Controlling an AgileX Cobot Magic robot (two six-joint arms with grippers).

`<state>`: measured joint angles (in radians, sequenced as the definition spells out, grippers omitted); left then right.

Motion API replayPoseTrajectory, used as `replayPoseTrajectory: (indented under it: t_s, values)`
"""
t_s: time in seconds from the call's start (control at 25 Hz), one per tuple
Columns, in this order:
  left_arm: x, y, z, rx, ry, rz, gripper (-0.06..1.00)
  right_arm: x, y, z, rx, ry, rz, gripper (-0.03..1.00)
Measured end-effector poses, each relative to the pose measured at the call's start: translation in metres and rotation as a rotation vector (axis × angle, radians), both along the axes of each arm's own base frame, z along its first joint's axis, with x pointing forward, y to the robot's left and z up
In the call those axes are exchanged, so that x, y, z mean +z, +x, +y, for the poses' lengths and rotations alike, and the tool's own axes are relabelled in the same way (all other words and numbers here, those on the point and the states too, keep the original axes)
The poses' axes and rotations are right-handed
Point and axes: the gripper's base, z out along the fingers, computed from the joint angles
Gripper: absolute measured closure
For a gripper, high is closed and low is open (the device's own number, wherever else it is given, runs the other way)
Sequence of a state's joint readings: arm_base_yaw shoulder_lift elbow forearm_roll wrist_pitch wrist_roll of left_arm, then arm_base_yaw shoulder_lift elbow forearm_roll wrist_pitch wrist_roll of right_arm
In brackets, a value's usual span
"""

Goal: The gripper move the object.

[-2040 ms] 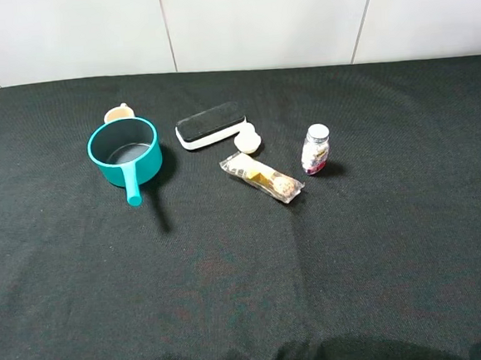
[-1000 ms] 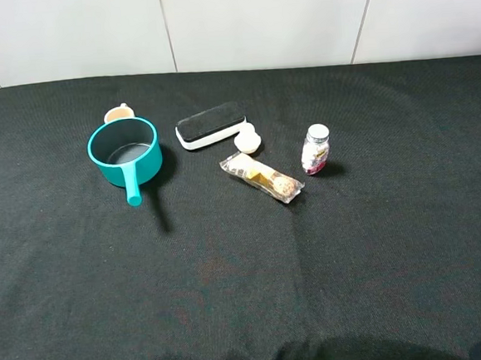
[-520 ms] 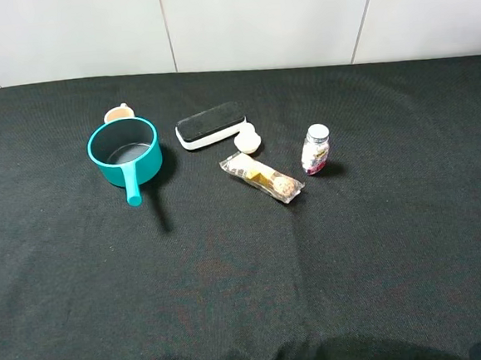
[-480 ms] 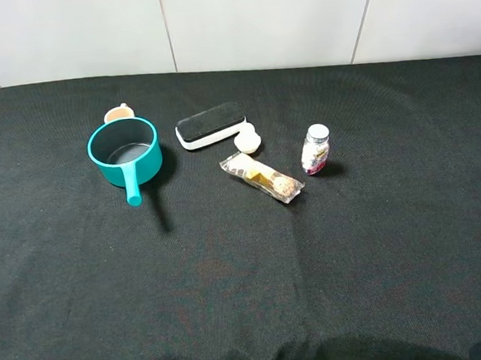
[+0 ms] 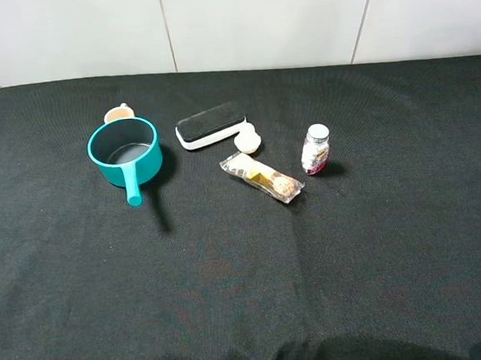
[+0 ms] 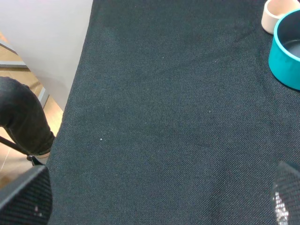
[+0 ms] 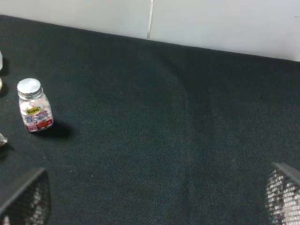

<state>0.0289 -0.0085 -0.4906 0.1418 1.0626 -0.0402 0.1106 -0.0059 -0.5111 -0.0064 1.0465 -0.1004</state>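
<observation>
On the table, vs a moment ago: nothing has budged, every item sits exactly where it was, and neither of my arms has come into the high view.
Left gripper [image 6: 159, 199]: only the mesh-textured tips of my fingers [image 6: 26, 194] peek in at the two corners of my wrist view, far apart, so I'm calling those jaws spread wide, holding nothing.
Cream cup [image 5: 119, 114]: small, just behind the pot, touching or nearly so; can't tell which.
Teal pot [image 5: 125, 151]: upright at the left end of the cluster, handle pointing toward the near edge. My left wrist camera catches its rim too [image 6: 287, 51].
Eraser block [image 5: 212, 125]: black top, white base, to the right of the pot.
White round lump [image 5: 246, 138]: right at the eraser's right end.
Snack bar [image 5: 262, 177]: clear wrapper, lying diagonally just in front of the lump.
Object [image 5: 315, 149]: the little bottle with the silver cap, standing upright, near the snack bar's right end but apart from it. Untouched, with both grippers well away from it. Also seen from my right wrist [image 7: 33, 106].
Right gripper [image 7: 154, 199]: same story, mesh fingertips [image 7: 283, 194] at opposite corners, jaws wide apart, nothing between them.
Surface: black cloth [image 5: 247, 263] covers the whole table [image 6: 178, 122], a few soft creases.
Room: pale wall panels [image 5: 269, 19] with thin seams behind the far edge; a bit of wooden floor [image 6: 14, 145] shows past the left side.
</observation>
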Motion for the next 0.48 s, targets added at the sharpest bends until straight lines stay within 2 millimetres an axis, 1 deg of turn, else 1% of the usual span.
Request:
replayPoseTrajectory:
  t_s: [0.24, 0.36, 0.48]
  values:
    - [0.0000, 0.0000, 0.0000, 0.000, 0.000, 0.000, -0.05, 0.0000, 0.0000, -0.0001, 0.038, -0.083, -0.009, 0.27]
    - [0.0000, 0.0000, 0.0000, 0.000, 0.000, 0.000, -0.05, 0.0000, -0.0001, 0.0005, 0.044, -0.081, -0.009, 0.27]
    - [0.0000, 0.0000, 0.0000, 0.000, 0.000, 0.000, -0.05, 0.0006, -0.0001, 0.0031, 0.054, -0.033, -0.011, 0.27]
